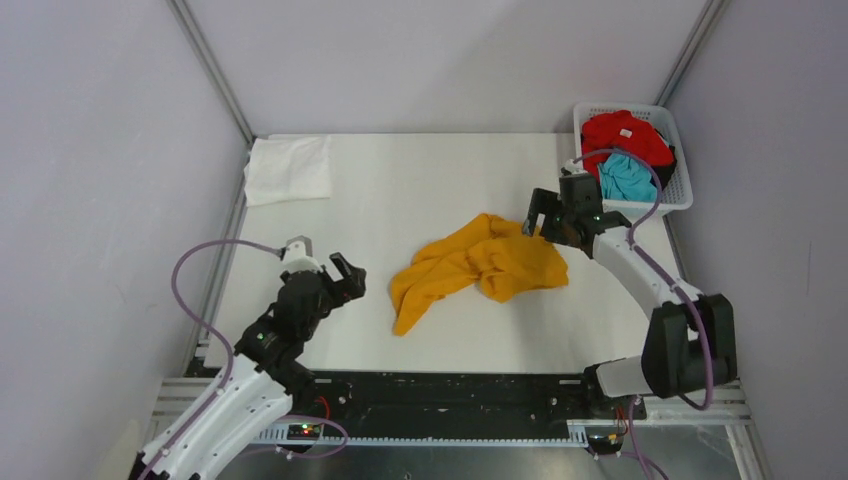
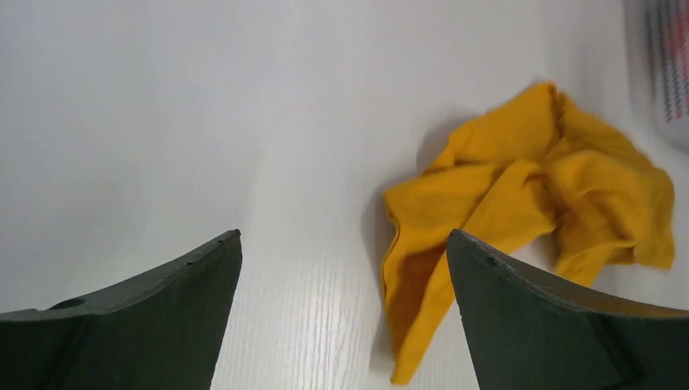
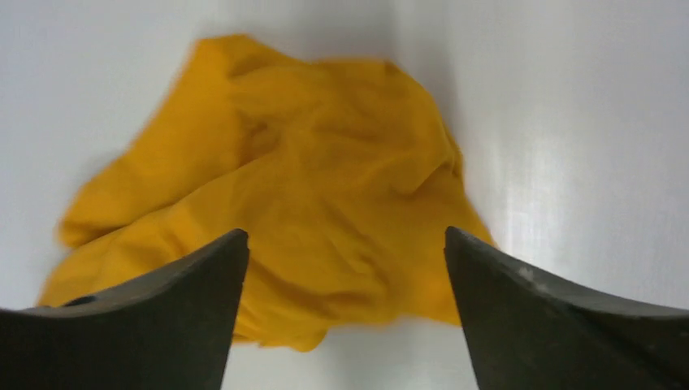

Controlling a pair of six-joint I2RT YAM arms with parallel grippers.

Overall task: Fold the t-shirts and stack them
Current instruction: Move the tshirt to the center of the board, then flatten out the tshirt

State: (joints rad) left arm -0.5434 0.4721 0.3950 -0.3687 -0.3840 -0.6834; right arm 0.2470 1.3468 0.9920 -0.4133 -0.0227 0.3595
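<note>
mustard shirt crumpled, long axis near-left to far-right | left gripper agape | right gripper agape

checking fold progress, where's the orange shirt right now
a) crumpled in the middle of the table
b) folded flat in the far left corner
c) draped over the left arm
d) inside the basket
a: the orange shirt lies in a crumpled heap on the middle of the table, well outside the basket and not on either arm.
</note>
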